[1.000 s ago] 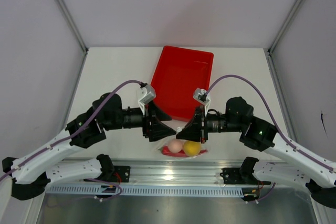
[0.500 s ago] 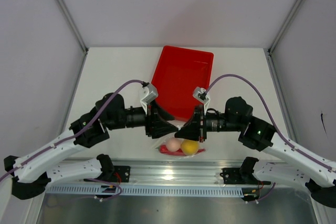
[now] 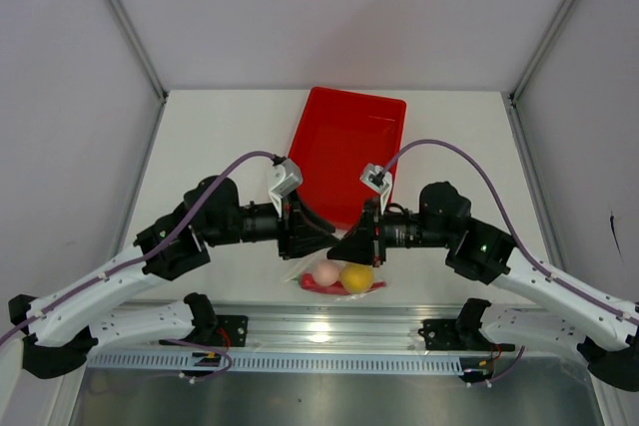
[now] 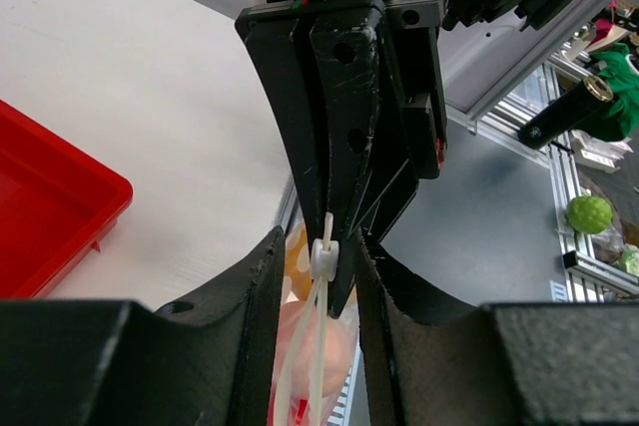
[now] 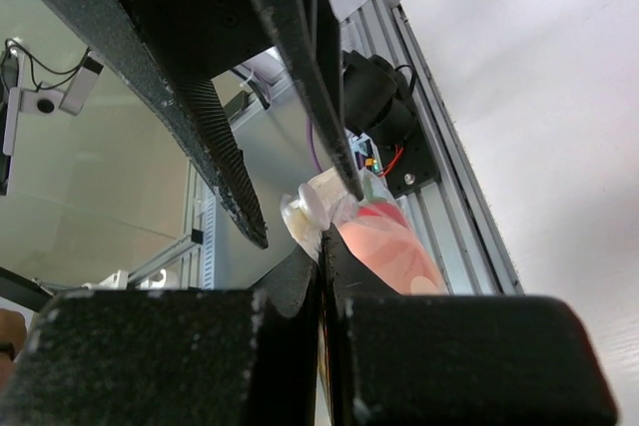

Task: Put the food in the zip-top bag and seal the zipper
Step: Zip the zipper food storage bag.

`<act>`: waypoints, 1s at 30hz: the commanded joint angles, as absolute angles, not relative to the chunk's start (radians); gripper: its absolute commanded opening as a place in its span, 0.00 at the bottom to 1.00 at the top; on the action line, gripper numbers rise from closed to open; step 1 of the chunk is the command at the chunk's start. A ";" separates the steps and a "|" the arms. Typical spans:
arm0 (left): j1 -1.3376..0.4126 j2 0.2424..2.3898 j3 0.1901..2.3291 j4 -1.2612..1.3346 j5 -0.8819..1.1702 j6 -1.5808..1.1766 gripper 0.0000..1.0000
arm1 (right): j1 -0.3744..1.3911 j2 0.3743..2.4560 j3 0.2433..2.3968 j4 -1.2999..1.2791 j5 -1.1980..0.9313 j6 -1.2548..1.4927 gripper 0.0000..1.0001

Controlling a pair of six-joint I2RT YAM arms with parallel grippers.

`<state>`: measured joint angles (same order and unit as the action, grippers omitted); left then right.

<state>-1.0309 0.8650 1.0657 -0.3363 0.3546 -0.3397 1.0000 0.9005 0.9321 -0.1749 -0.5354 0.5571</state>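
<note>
The top view looks steeply down from above and behind the arms, taking in the bench from near edge to far corners; each wrist view sits low and very close, facing the other across the near edge's middle; all three share the zip-top bag.

From above, the top edge of the zip-top bag hides beneath the left gripper and right gripper (chili pepper along below the pink ball and yellow fruit).

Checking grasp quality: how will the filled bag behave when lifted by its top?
The bag likely sags: its thin clear film drapes around the pink ball and yellow fruit. Probably light, holding only small toys. The round ones may roll inside.
</note>
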 commanded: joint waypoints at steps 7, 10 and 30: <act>-1.028 0.853 1.057 -0.310 0.382 -0.339 0.34 | 0.994 0.905 0.942 -0.100 -0.502 0.600 0.00; -1.028 0.848 1.055 -0.313 0.379 -0.334 0.34 | 0.988 0.900 0.940 -0.098 -0.499 0.601 0.00; -1.026 0.842 1.071 -0.336 0.351 -0.351 0.00 | 0.983 0.873 0.896 -0.011 -0.471 0.617 0.00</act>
<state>-1.0306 0.8524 1.0565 -0.3309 0.3595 -0.3401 0.9844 0.9070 0.9180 -0.1032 -0.5083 0.6117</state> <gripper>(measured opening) 0.038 0.003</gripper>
